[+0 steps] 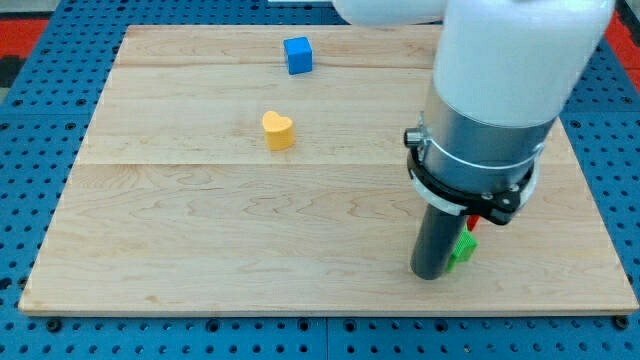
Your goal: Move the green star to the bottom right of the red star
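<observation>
My tip, a bare dark rod with nothing to grasp, touches the left side of the small green star block near the wooden board's near-right edge, the red star block barely showing just beyond it.

Counter: pale wooden board of joined planks, resting on a blue perforated base.

Items lying on it, placed from the yellow heart block:
- Yellow heart block: the view's upper left-centre, standing alone.
- Blue cube: toward the view's top of the heart, slightly to the view's right, apart from it.
- Green star: well apart, toward the view's lower right, largely hidden behind the dark rod.
- Red block: just above the green star; only a sliver shows, shape unclear.
</observation>
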`<move>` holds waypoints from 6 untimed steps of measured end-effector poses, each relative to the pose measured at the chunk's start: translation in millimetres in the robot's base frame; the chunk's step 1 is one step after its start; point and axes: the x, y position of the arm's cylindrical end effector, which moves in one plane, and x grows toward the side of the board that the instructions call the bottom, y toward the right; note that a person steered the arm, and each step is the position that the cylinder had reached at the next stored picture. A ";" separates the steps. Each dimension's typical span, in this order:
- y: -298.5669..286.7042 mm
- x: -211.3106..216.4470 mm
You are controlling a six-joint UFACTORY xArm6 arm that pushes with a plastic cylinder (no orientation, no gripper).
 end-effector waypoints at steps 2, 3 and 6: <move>14.3 20.6; -28.7 17.4; -41.6 -21.1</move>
